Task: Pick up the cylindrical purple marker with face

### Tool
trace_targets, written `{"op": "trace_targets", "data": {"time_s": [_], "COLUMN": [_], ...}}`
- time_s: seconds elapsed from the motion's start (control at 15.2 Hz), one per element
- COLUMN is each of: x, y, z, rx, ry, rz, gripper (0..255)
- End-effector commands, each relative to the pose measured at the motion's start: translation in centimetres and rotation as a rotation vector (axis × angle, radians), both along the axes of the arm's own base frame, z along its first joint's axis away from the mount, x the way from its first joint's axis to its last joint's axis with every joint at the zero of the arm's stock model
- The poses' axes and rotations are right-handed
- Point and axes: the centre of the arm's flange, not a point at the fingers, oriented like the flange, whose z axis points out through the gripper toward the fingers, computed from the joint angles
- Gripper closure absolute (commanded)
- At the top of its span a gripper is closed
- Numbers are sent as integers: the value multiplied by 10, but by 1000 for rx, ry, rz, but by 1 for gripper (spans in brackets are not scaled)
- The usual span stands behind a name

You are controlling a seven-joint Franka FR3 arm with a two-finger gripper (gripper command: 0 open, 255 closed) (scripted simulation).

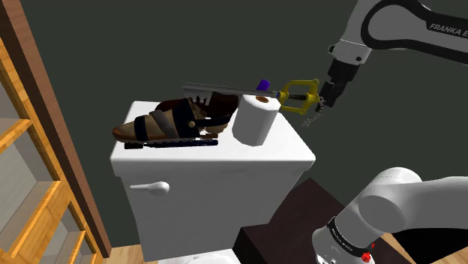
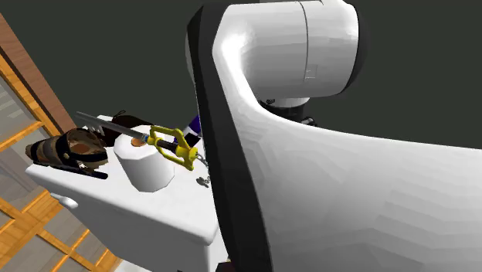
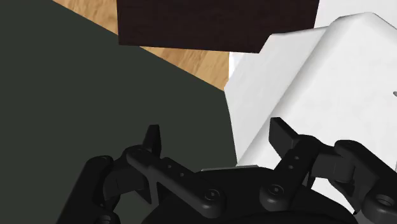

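The purple marker (image 1: 262, 83) is seen at the far edge of the white toilet tank lid (image 1: 292, 150), just behind a white paper roll (image 1: 253, 118) and partly hidden by it. A toy sword (image 1: 225, 89) is laid across a brown sandal (image 1: 169, 124) and the roll. The gripper (image 1: 321, 103) is held beyond the lid's far corner, near the sword's yellow guard, its fingers (image 3: 151, 137) spread wide with nothing clasped.

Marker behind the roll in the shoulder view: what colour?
Purple. The marker peeks above the white roll, best seen in the shoulder view.
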Motion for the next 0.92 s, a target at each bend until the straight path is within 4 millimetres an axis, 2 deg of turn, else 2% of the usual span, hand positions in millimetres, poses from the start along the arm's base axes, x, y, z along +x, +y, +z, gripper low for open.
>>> {"op": "trace_targets", "data": {"time_s": [0.0, 0.4, 0.59, 0.86], "x": [0, -3, 7, 31], "y": [0, 83, 124, 174], "z": [0, 1, 1, 1], "rx": [0, -38, -57, -83], "ry": [0, -177, -266, -385], "rz": [0, -360, -540, -780], "gripper": [0, 0, 0, 0]}}
